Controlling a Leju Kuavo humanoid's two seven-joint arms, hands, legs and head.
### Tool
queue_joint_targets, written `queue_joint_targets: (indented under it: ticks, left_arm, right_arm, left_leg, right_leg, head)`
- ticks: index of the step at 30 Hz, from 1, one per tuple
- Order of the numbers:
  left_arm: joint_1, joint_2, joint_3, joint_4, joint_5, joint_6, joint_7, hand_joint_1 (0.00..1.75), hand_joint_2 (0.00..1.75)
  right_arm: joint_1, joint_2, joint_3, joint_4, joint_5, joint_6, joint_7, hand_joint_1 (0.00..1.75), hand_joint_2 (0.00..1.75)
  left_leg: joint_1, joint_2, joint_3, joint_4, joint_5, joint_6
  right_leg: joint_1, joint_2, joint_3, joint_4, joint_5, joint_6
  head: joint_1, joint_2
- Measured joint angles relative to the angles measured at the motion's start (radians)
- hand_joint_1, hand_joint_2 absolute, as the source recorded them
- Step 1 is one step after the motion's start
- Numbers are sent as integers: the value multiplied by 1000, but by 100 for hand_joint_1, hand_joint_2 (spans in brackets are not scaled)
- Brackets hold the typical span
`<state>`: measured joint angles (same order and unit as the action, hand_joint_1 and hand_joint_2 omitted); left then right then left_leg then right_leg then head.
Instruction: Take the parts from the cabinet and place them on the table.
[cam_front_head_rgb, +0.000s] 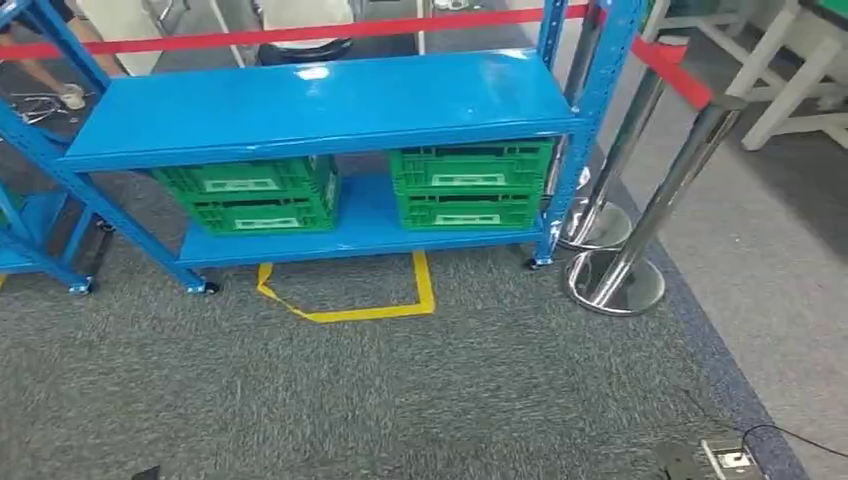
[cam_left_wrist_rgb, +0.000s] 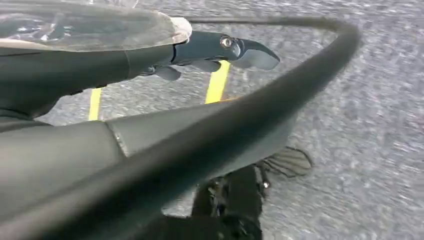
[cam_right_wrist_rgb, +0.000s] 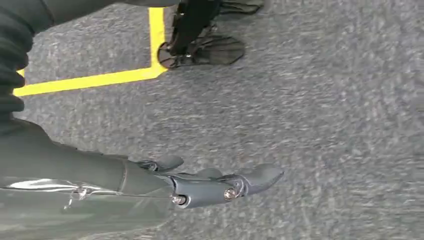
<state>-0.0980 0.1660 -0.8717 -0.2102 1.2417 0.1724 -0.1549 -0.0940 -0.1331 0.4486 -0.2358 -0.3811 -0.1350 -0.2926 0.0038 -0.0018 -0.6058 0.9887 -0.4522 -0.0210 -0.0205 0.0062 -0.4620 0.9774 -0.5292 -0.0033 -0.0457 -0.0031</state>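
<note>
Grey carpet (cam_front_head_rgb: 400, 400) lies nearest, a yellow tape outline (cam_front_head_rgb: 350, 300) marked on it. Behind stands the blue cabinet (cam_front_head_rgb: 320, 100), two stacks of two green crates (cam_front_head_rgb: 250, 195) (cam_front_head_rgb: 468, 182) side by side on its lower shelf, their contents hidden. Wrist views show the left hand (cam_left_wrist_rgb: 220, 52) and right hand (cam_right_wrist_rgb: 215, 185) hanging over carpet, fingers extended, grasping nothing.
</note>
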Motion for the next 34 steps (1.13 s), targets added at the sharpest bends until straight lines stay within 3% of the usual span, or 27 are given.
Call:
queue_joint_targets:
  ticks: [1,3,4,5,6,8,9,10,11,12,14,15,16,17,18,34]
  left_arm:
    - [-3,0,0,0,0,0,0,0,0]
    - [-1,0,0,0,-2,0,0,0,0]
    - [2,0,0,0,-2,0,0,0,0]
    - [4,0,0,0,-2,0,0,0,0]
    - [3,0,0,0,-2,0,0,0,0]
    - [-2,0,0,0,-2,0,0,0,0]
    - [-1,0,0,0,-2,1,0,0,0]
    - [0,0,0,0,-2,1,0,0,0]
    - [1,0,0,0,-1,2,0,0,0]
    - [3,-1,0,0,0,3,0,0,0]
    - [3,-3,0,0,2,5,-1,0,0]
    - [4,-8,0,0,2,5,-2,0,0]
    - [-2,-7,0,0,2,6,-2,0,0]
    - [-4,-6,0,0,2,7,-2,0,0]
    - [-2,-5,0,0,5,7,-2,0,0]
    - [-5,-3,0,0,8,11,-4,0,0]
  right_arm:
    - [-1,0,0,0,0,0,0,0,175]
    - [-1,0,0,0,0,0,0,0,175]
    - [-3,0,0,0,0,0,0,0,175]
    - [-3,-1,0,0,0,0,1,0,175]
    - [-4,-1,0,0,0,0,1,0,175]
    - [-6,-1,0,0,2,2,2,0,175]
    - [-6,-2,0,0,2,4,2,0,175]
    - [-4,-2,0,0,2,5,3,0,175]
    - [-1,-2,0,0,2,5,5,0,175]
    - [-1,-2,0,0,2,5,5,0,175]
    - [-2,-3,0,0,2,5,5,0,175]
    - [-1,-8,0,2,2,5,6,0,175]
    - [-4,-8,1,3,2,5,5,0,175]
    - [-6,-8,1,3,2,5,6,0,175]
    - [-6,-8,1,3,2,5,6,0,175]
    - [-7,-8,1,4,-6,6,13,0,175]
  left_leg:
    - [-6,3,0,0,-48,8]
    - [-6,0,7,-1,-4,22]
    - [-2,1,17,-8,6,28]
    - [4,4,33,-19,10,32]
    - [2,5,44,-24,5,40]
    - [-4,6,54,-24,-6,49]
    - [-8,6,60,-24,-12,52]
    - [-13,5,68,-24,-19,55]
    - [-16,2,78,-24,-25,56]
    - [-19,-1,89,-24,-34,56]
    - [-24,-3,117,-24,-52,55]
    - [-25,-2,117,-25,-58,52]
    - [-23,-7,112,-21,-59,47]
    - [-20,-4,108,-19,-58,44]
    - [-19,-4,109,-22,-58,44]
    - [-16,-4,116,-36,-57,31]
  right_leg:
    - [1,0,-15,-3,-5,7]
    - [1,-1,-12,-9,-19,20]
    - [7,0,0,-12,-26,29]
    - [-1,-1,9,4,-36,31]
    - [4,-1,-12,51,-61,31]
    - [5,-2,-113,228,-137,29]
    - [5,-1,-160,301,-156,29]
    - [5,-2,-190,335,-152,27]
    - [6,-2,-193,314,-118,24]
    - [11,-2,-175,251,-64,18]
    - [23,0,-111,64,61,-5]
    - [28,-1,-102,52,48,-17]
    - [31,-1,-80,24,49,-15]
    - [30,-1,-84,20,53,-7]
    - [31,0,-83,19,52,-5]
    - [32,0,-82,17,47,-13]
  head:
    - [-7,0]
    - [-5,0]
    - [-1,0]
    - [5,0]
    - [12,0]
    - [27,0]
    - [34,0]
    - [37,0]
    - [40,0]
    - [45,0]
    - [56,0]
    - [52,0]
    - [48,0]
    - [55,0]
    - [53,0]
    - [43,0]
